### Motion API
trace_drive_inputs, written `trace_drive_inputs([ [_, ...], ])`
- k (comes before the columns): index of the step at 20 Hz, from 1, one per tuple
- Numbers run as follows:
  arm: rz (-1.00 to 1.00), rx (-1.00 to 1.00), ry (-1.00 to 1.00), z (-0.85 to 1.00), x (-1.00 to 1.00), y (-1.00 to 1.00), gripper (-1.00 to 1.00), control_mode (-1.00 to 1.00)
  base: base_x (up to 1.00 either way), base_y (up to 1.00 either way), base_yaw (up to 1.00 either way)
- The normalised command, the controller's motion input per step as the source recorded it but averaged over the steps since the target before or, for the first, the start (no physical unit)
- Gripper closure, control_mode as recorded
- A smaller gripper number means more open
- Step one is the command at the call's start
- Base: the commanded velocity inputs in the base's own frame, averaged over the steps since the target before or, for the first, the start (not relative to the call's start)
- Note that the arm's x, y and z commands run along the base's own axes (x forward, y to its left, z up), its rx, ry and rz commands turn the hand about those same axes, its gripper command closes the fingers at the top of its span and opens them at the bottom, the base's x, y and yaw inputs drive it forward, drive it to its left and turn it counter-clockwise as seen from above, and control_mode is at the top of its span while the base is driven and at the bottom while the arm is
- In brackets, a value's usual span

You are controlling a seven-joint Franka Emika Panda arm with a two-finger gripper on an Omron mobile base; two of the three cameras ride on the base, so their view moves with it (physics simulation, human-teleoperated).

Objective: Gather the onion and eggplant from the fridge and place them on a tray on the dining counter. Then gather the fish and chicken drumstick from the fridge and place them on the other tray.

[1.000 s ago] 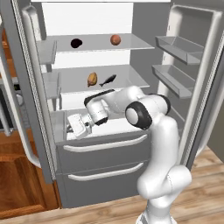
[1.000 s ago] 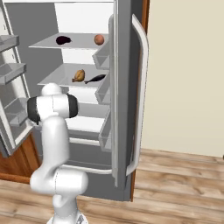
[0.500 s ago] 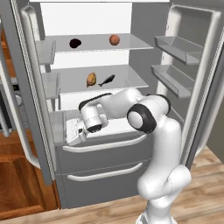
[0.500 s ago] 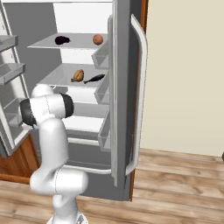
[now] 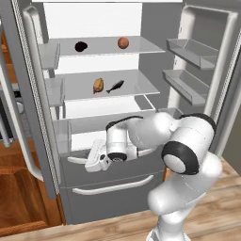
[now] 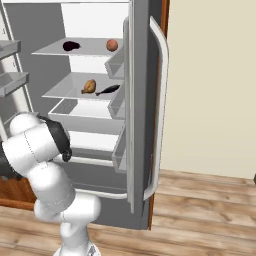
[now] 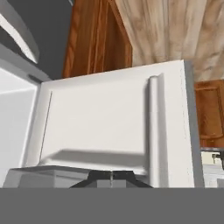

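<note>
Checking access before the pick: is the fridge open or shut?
Open: both doors are swung wide, and the shelves with the food show.

Robot arm [image 5: 188, 155] at the lower right of the left base view: glossy white rounded segments joined by dark, near-black rings at the joints. A white boxy hand [image 5: 101, 157] ends it at centre left. In the hand view, two small dark fingertips [image 7: 101, 176] rise at bottom centre.
</note>
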Motion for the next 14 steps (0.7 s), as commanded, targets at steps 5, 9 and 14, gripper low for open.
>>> trace_drive_inputs([
  [5,-0.29,-0.01,0.16,0.24,-0.12,-0.66,1.00,-1.00,0.00,0.00,0.00],
  [9,-0.22,-0.09,0.01,0.59,0.00,-0.45,1.00,-1.00,0.00,0.00,0.00],
  [14,-0.03,-0.17,0.00,0.68,0.00,-0.31,1.00,-1.00,0.00,0.00,0.00],
])
